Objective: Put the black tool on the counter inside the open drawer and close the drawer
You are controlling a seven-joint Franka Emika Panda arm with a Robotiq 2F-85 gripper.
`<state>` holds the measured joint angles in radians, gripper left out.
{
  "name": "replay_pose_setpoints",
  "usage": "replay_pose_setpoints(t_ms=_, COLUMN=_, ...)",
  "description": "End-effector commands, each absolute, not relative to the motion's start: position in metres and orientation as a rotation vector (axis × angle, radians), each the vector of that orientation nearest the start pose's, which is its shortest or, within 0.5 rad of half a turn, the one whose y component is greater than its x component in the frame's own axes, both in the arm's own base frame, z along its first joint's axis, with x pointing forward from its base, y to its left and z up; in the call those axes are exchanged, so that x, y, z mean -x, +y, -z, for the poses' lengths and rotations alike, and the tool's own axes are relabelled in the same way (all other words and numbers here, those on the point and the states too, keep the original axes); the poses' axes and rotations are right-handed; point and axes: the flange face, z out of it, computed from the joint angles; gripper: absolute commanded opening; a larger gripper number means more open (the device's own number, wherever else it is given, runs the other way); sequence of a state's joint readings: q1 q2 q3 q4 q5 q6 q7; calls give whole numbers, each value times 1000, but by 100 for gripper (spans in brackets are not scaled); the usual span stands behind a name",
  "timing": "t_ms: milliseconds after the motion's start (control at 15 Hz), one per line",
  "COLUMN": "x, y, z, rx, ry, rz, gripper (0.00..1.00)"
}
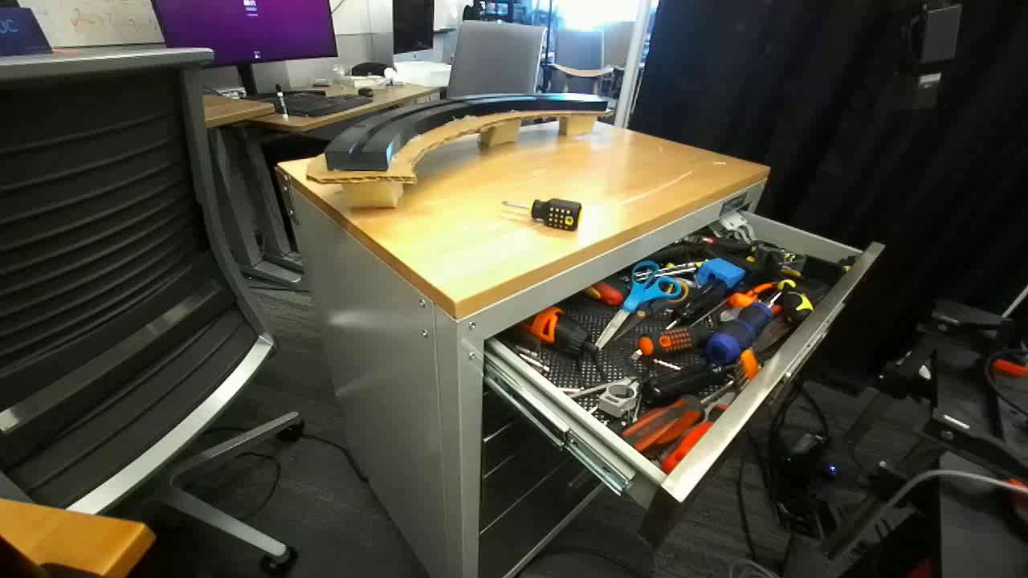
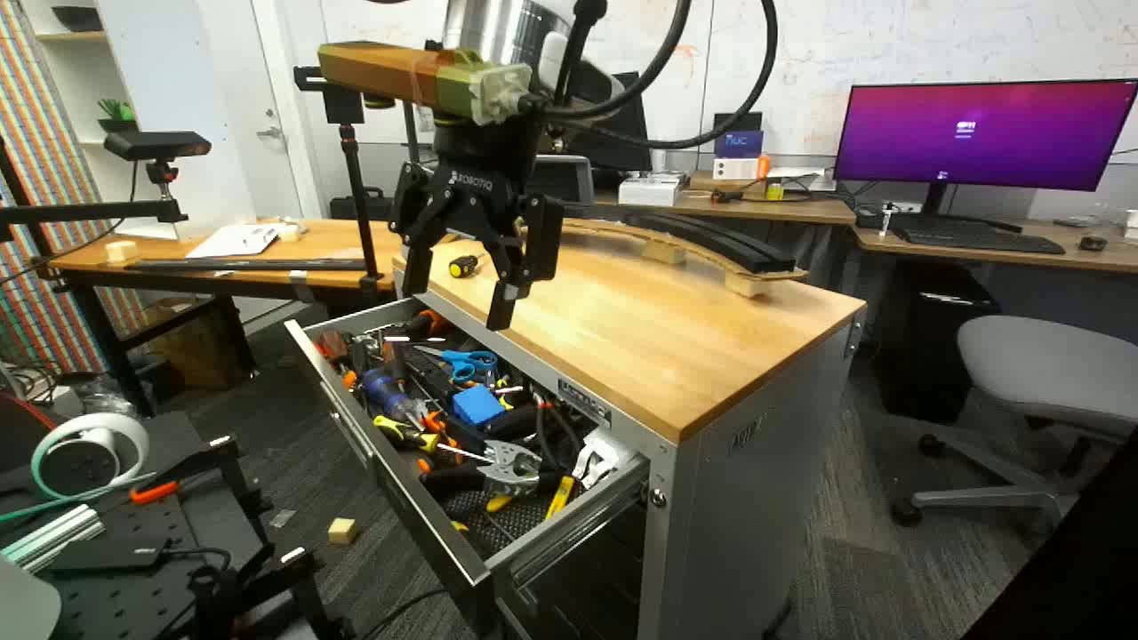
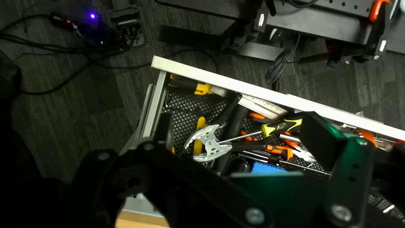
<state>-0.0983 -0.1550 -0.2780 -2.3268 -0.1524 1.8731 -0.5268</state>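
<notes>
The black tool (image 1: pixel 560 214), a short stubby screwdriver with yellow marks and a metal shaft, lies on the wooden counter (image 1: pixel 450 249). It also shows on the counter (image 2: pixel 622 329) in an exterior view, with the tool (image 2: pixel 462 266) near the far end. The drawer (image 1: pixel 776 371) is pulled open and full of tools; its front edge also shows in an exterior view (image 2: pixel 391 460) and in the wrist view (image 3: pixel 269 93). My gripper (image 2: pixel 459 295) is open and empty, above the drawer and the counter's front edge. In the wrist view the gripper (image 3: pixel 242 131) fingers are spread over the drawer; the black tool is out of view there.
A long black curved piece (image 1: pixel 474 108) on cardboard and wooden blocks stands along the counter's back. Blue scissors (image 1: pixel 642 289) and a metal clamp (image 3: pixel 212 142) lie in the drawer. An office chair (image 1: pixel 120 241) stands beside the cabinet. A camera stand (image 2: pixel 351 178) rises behind the gripper.
</notes>
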Motion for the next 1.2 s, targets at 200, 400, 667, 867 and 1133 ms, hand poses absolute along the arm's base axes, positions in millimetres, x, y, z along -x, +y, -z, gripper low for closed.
replay_pose_setpoints(t_ms=200, x=-416, y=-177, z=-382, rx=3044, ry=-347, rz=-474, gripper=100)
replay_pose_setpoints(t_ms=400, x=-440, y=-174, z=-374, rx=3019, ry=-453, rz=-415, gripper=100)
replay_pose_setpoints(t_ms=667, x=-512, y=-98, z=-351, rx=2933, ry=-781, rz=-431, gripper=100)
replay_pose_setpoints(t_ms=867, x=-552, y=-24, z=-330, rx=2898, ry=-1022, rz=-508, gripper=100)
replay_pose_setpoints(t_ms=1133, x=-594, y=79, z=-299, rx=2871, ry=-1209, rz=-500, gripper=100)
